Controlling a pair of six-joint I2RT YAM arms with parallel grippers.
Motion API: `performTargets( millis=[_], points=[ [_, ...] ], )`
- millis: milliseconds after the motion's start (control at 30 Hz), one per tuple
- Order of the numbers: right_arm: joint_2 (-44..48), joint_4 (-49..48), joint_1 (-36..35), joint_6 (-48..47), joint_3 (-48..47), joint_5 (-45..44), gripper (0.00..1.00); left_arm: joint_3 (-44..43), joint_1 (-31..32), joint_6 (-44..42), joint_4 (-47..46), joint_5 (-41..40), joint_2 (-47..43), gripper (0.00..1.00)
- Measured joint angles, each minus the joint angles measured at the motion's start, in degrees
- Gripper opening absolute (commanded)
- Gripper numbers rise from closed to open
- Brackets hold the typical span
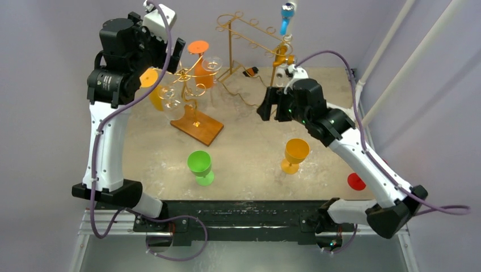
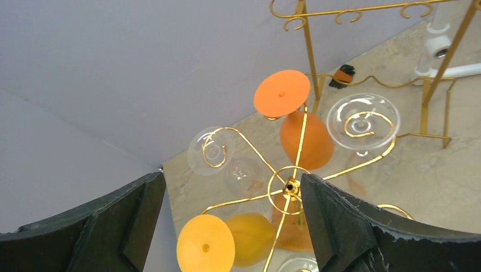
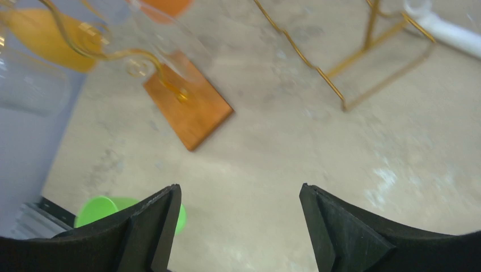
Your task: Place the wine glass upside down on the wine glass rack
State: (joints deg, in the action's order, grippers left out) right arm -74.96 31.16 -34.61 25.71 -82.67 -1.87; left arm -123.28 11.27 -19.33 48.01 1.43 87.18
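Nearest you, the green glass (image 1: 200,166) and yellow glass (image 1: 295,154) stand upright on the tabletop (image 1: 249,153), yet to hang. Your right claw (image 3: 241,195) and left claw (image 2: 231,190) are spread, empty. Beyond, the rack (image 1: 194,126) carries several inverted glasses (image 2: 306,141).

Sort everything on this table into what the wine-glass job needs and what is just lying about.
Job: green wine glass, upright yellow wine glass, red wine glass, gold rack on wooden base.
Lying about: orange-black brush, blue clip at the back.
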Motion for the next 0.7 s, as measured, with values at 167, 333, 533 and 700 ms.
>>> performTargets(
  millis=[167,333,533,700],
  points=[
    [9.7,9.2,0.1,1.4,8.4,-6.9,0.76,1.7,0.0,1.6,1.7,3.2,-4.3,0.93],
    [14.2,13.5,0.1,2.7,13.6,-10.1,0.68,4.3,0.0,0.5,4.4,4.5,-7.8,0.9],
    [11.2,15.8,0.1,3.8,20.2,-11.0,0.6,5.7,0.0,-0.8,6.9,5.2,-8.1,0.85],
    [10.1,16.5,0.1,4.2,23.1,-10.9,0.39,6.7,0.0,-1.3,7.5,6.6,-8.1,0.77]
  ],
)
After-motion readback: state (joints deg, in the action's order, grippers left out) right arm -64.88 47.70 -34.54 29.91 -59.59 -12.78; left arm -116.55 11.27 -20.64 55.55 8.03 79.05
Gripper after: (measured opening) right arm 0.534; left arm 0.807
